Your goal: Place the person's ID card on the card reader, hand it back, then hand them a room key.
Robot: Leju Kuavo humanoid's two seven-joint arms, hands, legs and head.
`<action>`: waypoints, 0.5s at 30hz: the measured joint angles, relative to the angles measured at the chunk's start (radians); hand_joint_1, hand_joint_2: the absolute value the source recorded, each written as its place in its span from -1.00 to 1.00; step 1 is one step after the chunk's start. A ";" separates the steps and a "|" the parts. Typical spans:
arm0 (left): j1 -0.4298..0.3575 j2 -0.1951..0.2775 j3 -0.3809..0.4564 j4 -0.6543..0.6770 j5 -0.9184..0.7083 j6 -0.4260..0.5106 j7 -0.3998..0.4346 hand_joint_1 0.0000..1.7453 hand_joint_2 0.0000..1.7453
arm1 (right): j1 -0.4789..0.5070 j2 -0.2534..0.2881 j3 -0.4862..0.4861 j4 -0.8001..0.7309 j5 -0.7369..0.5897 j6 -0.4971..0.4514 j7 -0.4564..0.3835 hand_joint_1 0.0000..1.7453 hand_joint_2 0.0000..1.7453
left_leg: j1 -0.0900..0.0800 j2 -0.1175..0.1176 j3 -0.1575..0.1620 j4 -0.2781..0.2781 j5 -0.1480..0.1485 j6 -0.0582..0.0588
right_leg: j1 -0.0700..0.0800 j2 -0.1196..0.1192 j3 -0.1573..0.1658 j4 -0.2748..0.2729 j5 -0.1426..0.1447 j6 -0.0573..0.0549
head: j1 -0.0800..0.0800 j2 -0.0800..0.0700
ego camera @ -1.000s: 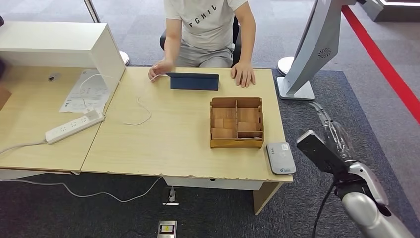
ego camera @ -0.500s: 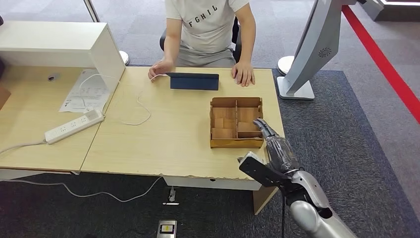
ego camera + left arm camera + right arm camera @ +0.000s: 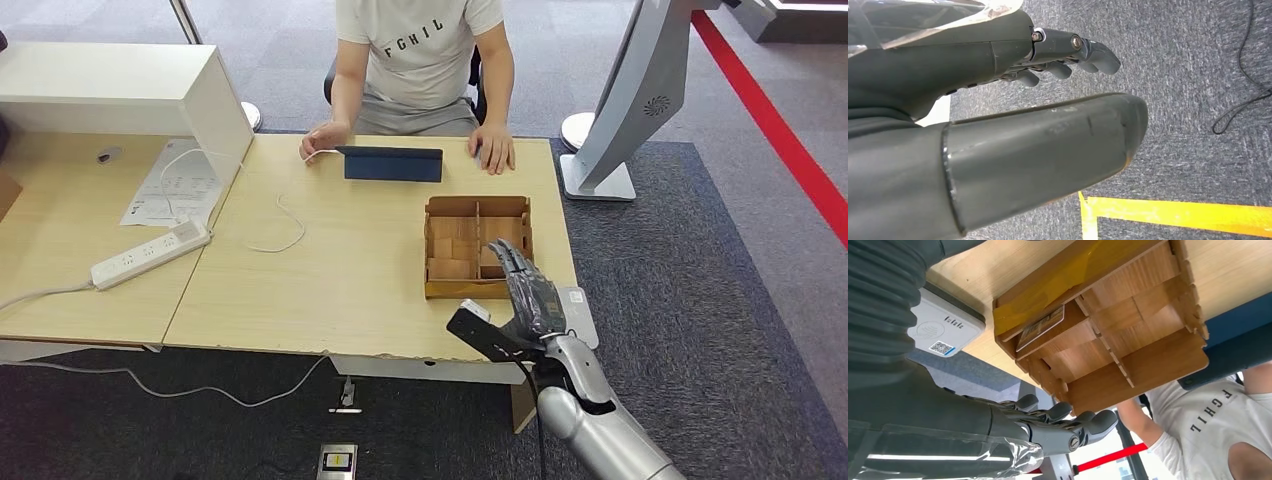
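"FGHIL" on person's T-shirt (image 3: 418,30); card reader (image 3: 945,330) print illegible.

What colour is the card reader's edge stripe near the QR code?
Blue, on the white card reader; clearest in the right wrist view.

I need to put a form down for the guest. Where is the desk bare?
Bare wood lies left of the wooden box, between the white cable and the front edge. Crowded: the right corner, with card reader and right hand.

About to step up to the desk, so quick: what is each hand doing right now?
Left hand: open, holding nothing, hanging above the carpet.
Right hand: open, fingers extended, holding nothing, over the wooden box.
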 joint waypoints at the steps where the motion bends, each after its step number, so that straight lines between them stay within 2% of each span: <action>1: 0.000 0.000 0.000 0.000 0.000 0.000 0.000 -1.00 -1.00 | -0.001 0.001 0.000 0.004 0.002 -0.001 0.001 -1.00 1.00 | 0.000 0.000 0.000 0.000 0.000 0.000 | 0.000 0.000 0.000 0.000 0.000 0.000 | 0.000 0.000; 10: 0.000 -0.001 0.000 0.000 0.000 0.000 0.001 -1.00 -1.00 | -0.006 0.006 0.001 0.020 0.010 -0.004 0.002 -1.00 1.00 | 0.000 0.000 0.000 0.000 0.000 0.000 | 0.000 0.000 0.000 0.000 0.000 0.000 | 0.000 0.000; 12: 0.000 -0.001 0.000 0.000 0.000 0.000 0.002 -1.00 -1.00 | -0.019 0.021 0.002 0.064 0.028 -0.009 0.002 -1.00 1.00 | 0.000 0.000 0.000 0.000 0.000 0.000 | 0.000 0.000 0.000 0.000 0.000 0.000 | 0.000 0.000; 15: 0.003 -0.005 0.000 0.000 0.000 0.001 0.006 -1.00 -1.00 | -0.062 0.073 0.004 0.222 0.103 -0.030 -0.002 -1.00 1.00 | 0.000 0.000 0.000 0.000 0.000 0.000 | 0.000 0.000 0.000 0.000 0.000 0.000 | 0.000 0.000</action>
